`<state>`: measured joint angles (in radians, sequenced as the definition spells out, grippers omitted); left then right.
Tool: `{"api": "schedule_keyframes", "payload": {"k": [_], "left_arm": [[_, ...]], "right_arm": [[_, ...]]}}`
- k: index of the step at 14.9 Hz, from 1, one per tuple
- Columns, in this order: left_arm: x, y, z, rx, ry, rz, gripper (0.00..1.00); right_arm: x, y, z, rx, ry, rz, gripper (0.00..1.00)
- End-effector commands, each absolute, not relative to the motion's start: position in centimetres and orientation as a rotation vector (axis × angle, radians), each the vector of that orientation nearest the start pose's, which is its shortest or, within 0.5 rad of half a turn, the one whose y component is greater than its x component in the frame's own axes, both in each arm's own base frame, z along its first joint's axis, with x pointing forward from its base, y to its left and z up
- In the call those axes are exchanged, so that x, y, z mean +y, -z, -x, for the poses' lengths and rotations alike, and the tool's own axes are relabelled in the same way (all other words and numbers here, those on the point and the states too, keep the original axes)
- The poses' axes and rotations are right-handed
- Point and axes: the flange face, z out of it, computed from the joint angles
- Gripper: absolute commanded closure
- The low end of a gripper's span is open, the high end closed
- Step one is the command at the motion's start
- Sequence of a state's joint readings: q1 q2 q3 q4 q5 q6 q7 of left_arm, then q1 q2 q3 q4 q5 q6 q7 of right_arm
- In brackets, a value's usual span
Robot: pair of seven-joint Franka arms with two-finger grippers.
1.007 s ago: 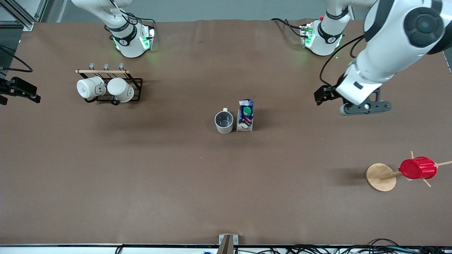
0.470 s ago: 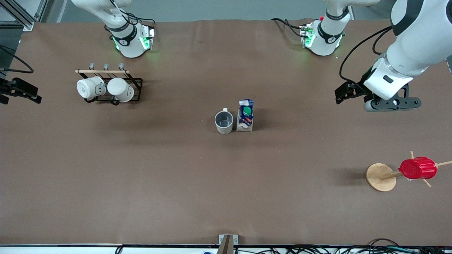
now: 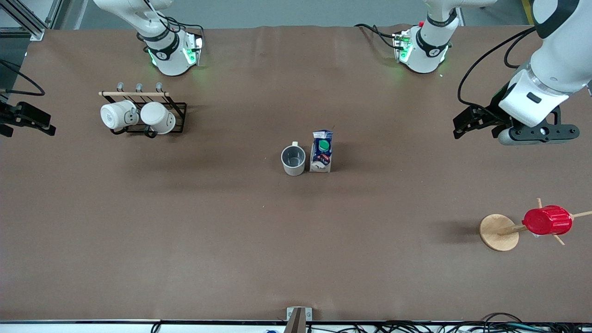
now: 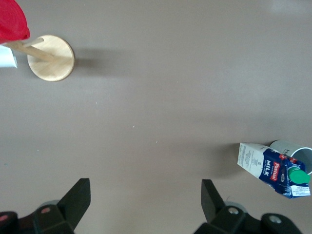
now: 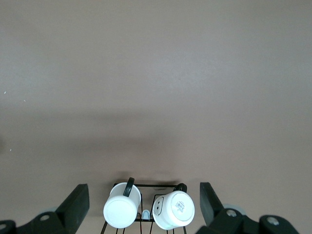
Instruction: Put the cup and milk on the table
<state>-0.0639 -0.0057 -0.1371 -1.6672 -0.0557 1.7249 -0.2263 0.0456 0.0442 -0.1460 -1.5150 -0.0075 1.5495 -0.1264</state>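
The grey cup (image 3: 293,160) and blue-white milk carton (image 3: 321,151) stand on the brown table (image 3: 231,222), so the empty, open left gripper (image 4: 141,200) and right gripper (image 5: 141,202) hover apart.

My work surface is a matte brown table (image 3: 231,240), evenly lit from overhead, with soft shadows. Grey floor (image 3: 277,11) shows along its farthest edge. An aluminium frame (image 3: 27,18) stands at the right arm's end. Cables (image 3: 462,327) run along the nearest edge.

Right pincer (image 5: 141,204) spread wide over bare table (image 5: 156,73), two white mugs (image 5: 148,209) (on black rack (image 5: 146,187))
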Motion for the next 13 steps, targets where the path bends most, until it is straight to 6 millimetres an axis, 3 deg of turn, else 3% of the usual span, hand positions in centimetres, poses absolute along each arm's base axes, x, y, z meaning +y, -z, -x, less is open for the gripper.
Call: {"api": "schedule_keyframes", "payload": {"k": [1,3,7,10,13], "left_arm": [[-12.2,-61.4,-56.2,-0.023,0.133,3.199,0.00],[-11.3,-62.3,-56.5,-0.044,0.155,3.199,0.00],[-9.4,-61.9,-55.5,-0.044,0.032,3.187,0.01],[-9.8,-61.5,-55.2,-0.010,0.013,3.185,0.02],[-9.0,-61.3,-54.7,-0.024,0.007,3.181,0.03]], "right_arm": [[-5.4,-62.4,-56.1,-0.015,-0.020,3.133,0.00],[-5.4,-62.4,-56.1,-0.015,-0.020,3.133,0.00],[-5.4,-62.4,-56.0,-0.015,-0.022,3.133,0.00],[-5.4,-62.4,-56.0,-0.015,-0.022,3.133,0.00],[-5.4,-62.4,-56.0,-0.015,-0.022,3.133,0.00]]}}
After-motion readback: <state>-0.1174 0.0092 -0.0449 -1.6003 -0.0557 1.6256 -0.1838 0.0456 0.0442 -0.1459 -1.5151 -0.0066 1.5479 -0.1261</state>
